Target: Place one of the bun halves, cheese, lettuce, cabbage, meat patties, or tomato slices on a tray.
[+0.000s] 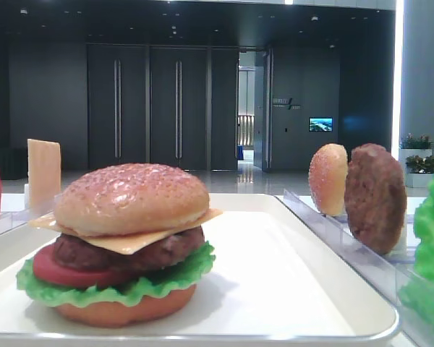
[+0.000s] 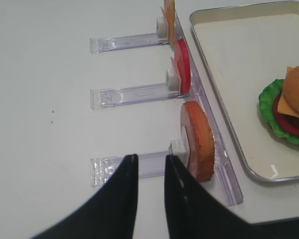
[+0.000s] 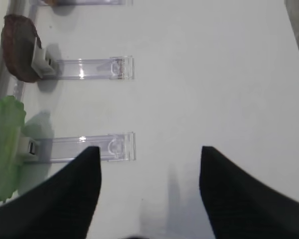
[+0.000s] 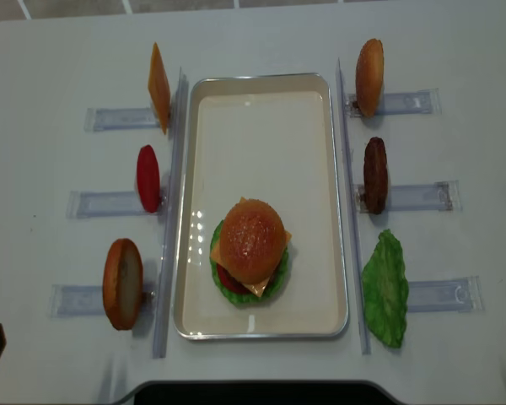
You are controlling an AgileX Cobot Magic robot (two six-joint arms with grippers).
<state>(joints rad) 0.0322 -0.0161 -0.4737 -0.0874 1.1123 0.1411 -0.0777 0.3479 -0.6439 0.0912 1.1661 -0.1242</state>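
The right pincer [image 3: 149,191] is seen from its wrist view with its jaws spread wide and nothing between them, hung over bare white table [image 3: 214,74] just beside a clear plastic rack [image 3: 89,148]. The left pincer [image 2: 149,191] is seen with its jaws drawn close together, a narrow gap left between them and nothing gripped, over the near end of another clear rack [image 2: 109,168] on the tray's left side.

A white tray [image 4: 261,126] is set in the middle of the table, and an assembled burger is stood in its near half: a sesame-speckled bun top [image 4: 251,240] is laid over a cheese slice [image 4: 282,236], a meat patty [image 1: 130,253], a tomato slice [image 1: 65,273], a ruffled lettuce leaf [image 4: 280,278] and a smooth bun bottom [image 1: 123,311]. The far half of the tray is left bare.

To the left of the tray, three items are held upright in racks: a cheese slice [image 4: 158,87] farthest, a red tomato slice [image 4: 148,178] in the middle, and an orange-brown bun half [image 4: 122,283] nearest. To the right, a paler speckled bun half [image 4: 369,77] is stood farthest, a dark brown meat patty [image 4: 374,175] in the middle, and a green lettuce leaf [image 4: 384,289] nearest.
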